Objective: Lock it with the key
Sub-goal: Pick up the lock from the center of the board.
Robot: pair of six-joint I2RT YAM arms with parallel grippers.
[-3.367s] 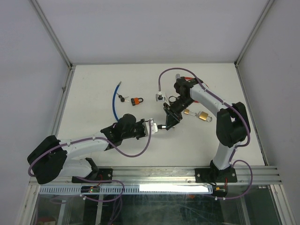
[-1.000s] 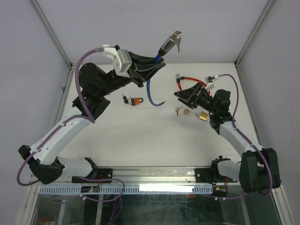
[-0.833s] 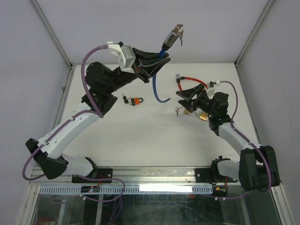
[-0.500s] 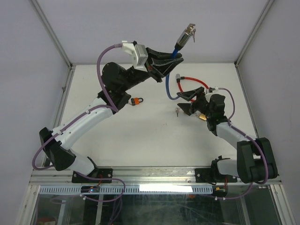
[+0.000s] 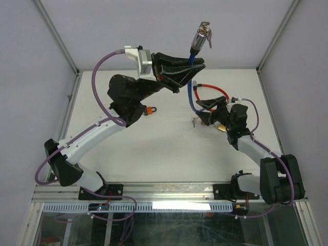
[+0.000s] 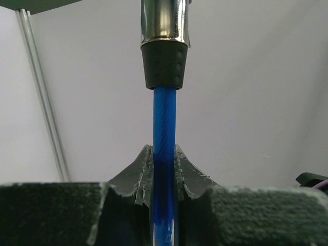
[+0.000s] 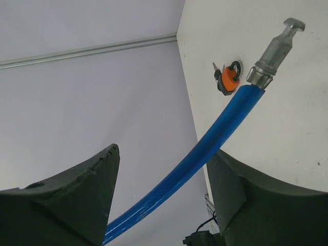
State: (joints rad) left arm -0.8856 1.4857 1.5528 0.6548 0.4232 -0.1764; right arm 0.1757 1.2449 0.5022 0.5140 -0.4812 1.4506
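My left gripper point(image 5: 197, 63) is raised high above the table and shut on the blue cable lock point(image 5: 190, 95). Its cable point(image 6: 164, 128) is pinched between the jaws just below the metal lock head point(image 6: 164, 46). In the top view the lock head point(image 5: 200, 37) points up with a key point(image 5: 206, 24) in it. The cable hangs down to my right gripper point(image 5: 201, 110). That gripper point(image 7: 164, 154) is open, and the cable point(image 7: 205, 148) runs between its fingers without being pinched. Beyond them is the cable's metal end pin point(image 7: 275, 50).
A red cable lock point(image 5: 212, 87) lies on the table behind the right gripper. A brass padlock point(image 5: 222, 128) sits partly under that arm, with a loose key point(image 5: 193, 122) beside it. An orange padlock point(image 5: 150, 109) with keys lies mid-left; it also shows in the right wrist view point(image 7: 228, 78).
The left arm has carried the blue cable lock up and to the right, so its free end now hangs between the right gripper's fingers. The right jaws have opened wider.
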